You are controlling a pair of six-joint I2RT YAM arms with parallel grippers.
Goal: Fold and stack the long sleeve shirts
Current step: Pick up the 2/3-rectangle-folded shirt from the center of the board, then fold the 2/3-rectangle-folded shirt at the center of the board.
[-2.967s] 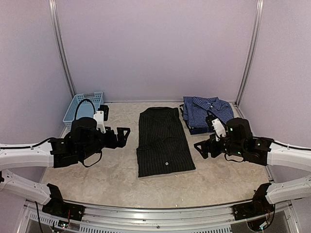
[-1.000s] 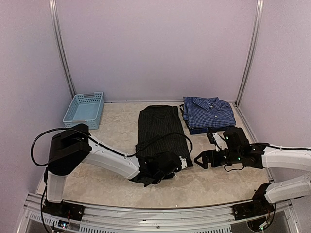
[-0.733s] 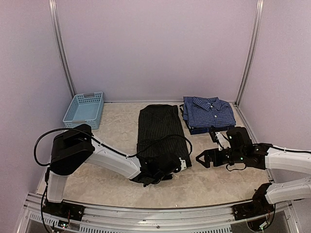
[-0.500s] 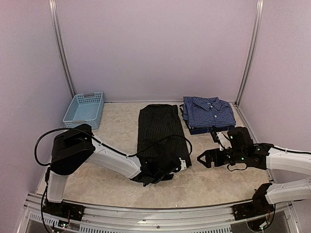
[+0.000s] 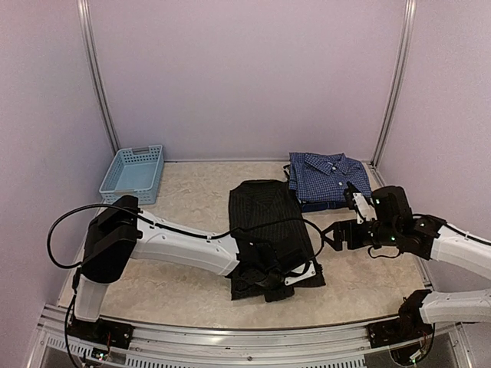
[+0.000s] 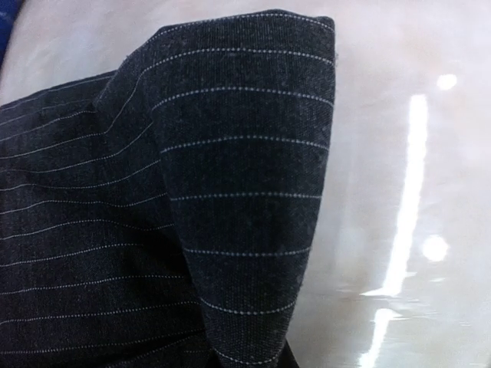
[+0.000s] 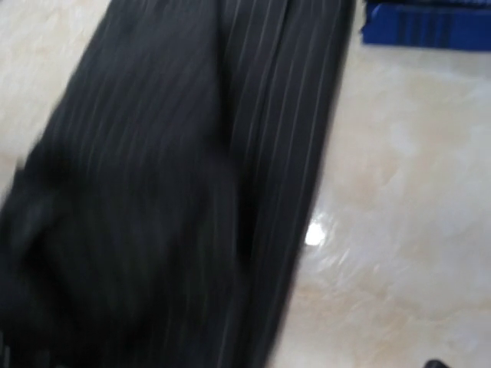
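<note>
Pinstriped black shirt [image 5: 261, 203], folded checked blue shirt [image 5: 328, 176]

I am seeing the black shirt [image 5: 268, 218] showing fine pale pinstripes. The other shirt [image 5: 328, 176] is showing blue-navy checks, the basket [image 5: 132, 175] light blue.

Soft, even overhead light; glare streaks the glossy table [image 6: 367, 153] in the left wrist view, the right wrist view blurred.
</note>
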